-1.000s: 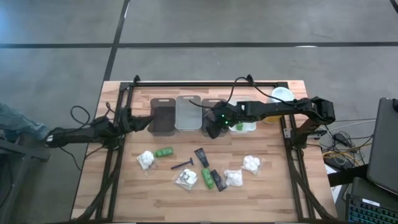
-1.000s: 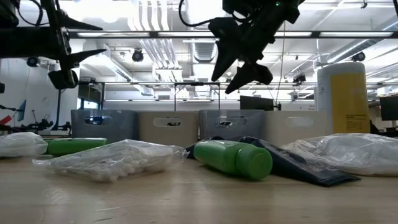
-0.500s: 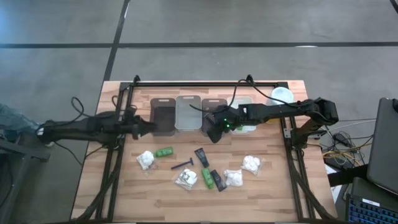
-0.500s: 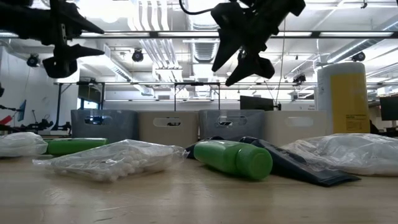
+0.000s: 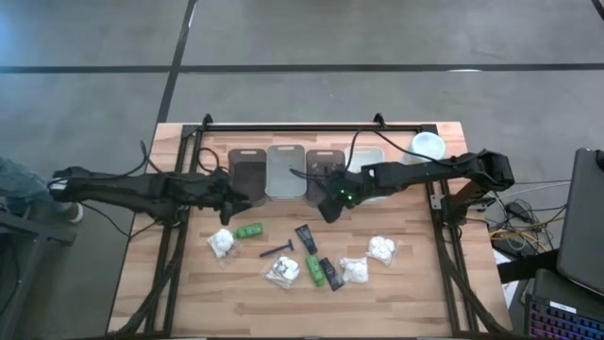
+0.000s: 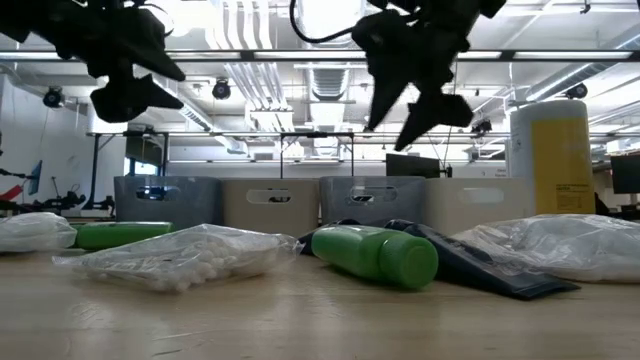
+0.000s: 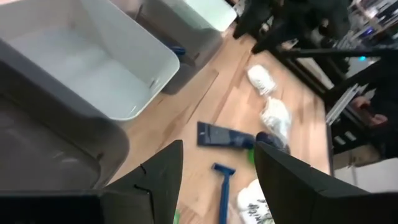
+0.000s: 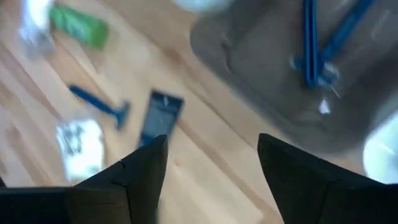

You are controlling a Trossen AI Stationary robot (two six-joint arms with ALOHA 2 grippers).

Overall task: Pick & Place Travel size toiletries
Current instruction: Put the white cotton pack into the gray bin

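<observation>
R gripper point(image 5: 329, 210) hung spread & empty just past bins point(image 5: 286, 172), above black tube point(image 5: 307, 237); L gripper point(image 5: 243, 200) likewise spread, over green bottle point(image 5: 249, 229). Razor point(image 5: 276, 249) lay flat betw. them, handle running L-R across table, head toward tube. Judged light, stiff, thin, prob. slippery; best pinched mid-handle across its long axis.

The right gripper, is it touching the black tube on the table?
Apart. The low view shows the right gripper open, well above the table; the black tube lies untouched.

green bottle point(image 5: 249, 229), blue razor point(image 5: 277, 249), yellow bottle point(image 6: 551, 150)
</observation>
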